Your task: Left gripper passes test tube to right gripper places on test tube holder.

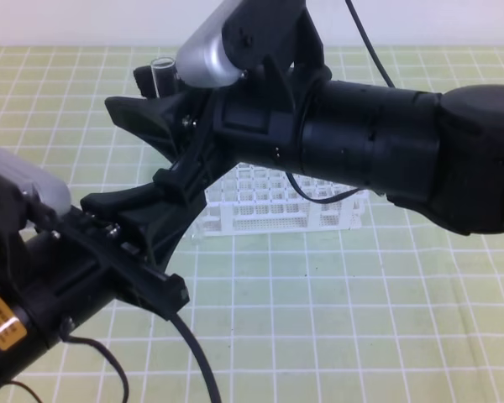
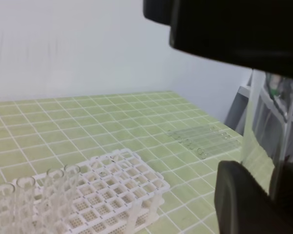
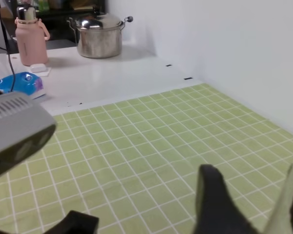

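Note:
The test tube [image 2: 268, 131] stands upright in the air, and my left gripper [image 2: 276, 195] is shut on its lower part. In the high view only the tube's rim [image 1: 162, 69] shows, above the crossed arms. My right gripper [image 1: 139, 155] reaches in from the right with its jaws spread wide, so it is open. In the right wrist view the tube [image 3: 289, 200] sits just right of one finger [image 3: 215, 204], with a gap between them. The white test tube holder [image 1: 277, 206] stands on the green grid mat behind the arms. It also shows in the left wrist view [image 2: 122, 190].
Several clear tubes [image 2: 39, 190] stand in the holder's near-left holes. More tubes [image 2: 200, 139] lie flat on the mat beyond it. A pink bottle [image 3: 29, 36] and a steel pot [image 3: 98, 35] sit on a white counter past the mat's edge. The left arm [image 1: 50, 277] fills the lower left.

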You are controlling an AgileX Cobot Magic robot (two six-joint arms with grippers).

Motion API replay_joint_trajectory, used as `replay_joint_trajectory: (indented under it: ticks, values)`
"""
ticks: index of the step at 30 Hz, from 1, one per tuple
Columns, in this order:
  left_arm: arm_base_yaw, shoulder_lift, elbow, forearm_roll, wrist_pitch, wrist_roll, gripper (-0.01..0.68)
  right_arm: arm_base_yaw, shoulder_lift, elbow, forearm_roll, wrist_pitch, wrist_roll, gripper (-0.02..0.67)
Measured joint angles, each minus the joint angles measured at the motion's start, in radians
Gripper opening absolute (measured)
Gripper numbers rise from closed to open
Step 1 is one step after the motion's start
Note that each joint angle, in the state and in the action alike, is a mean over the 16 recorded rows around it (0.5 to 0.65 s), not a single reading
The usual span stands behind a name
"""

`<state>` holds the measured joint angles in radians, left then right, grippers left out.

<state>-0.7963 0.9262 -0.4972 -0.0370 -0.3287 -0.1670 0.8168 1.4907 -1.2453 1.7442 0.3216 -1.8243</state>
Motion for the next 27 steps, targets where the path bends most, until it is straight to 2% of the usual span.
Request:
replay_joint_trajectory:
  ticks: [12, 20, 27]
  values:
    - [0.0, 0.0, 0.0, -0.048, -0.005, -0.001, 0.033, -0.001, 0.002, -0.008, 0.0, -0.01, 0.0, 0.423]
    - [0.0, 0.0, 0.001, -0.073, -0.006, -0.008, 0.045, -0.002, 0.002, -0.029, 0.0, -0.012, 0.002, 0.428]
    - [0.0, 0.0, 0.001, -0.074, -0.008, -0.017, 0.045, -0.002, 0.002, -0.042, 0.0, -0.011, 0.005, 0.39]
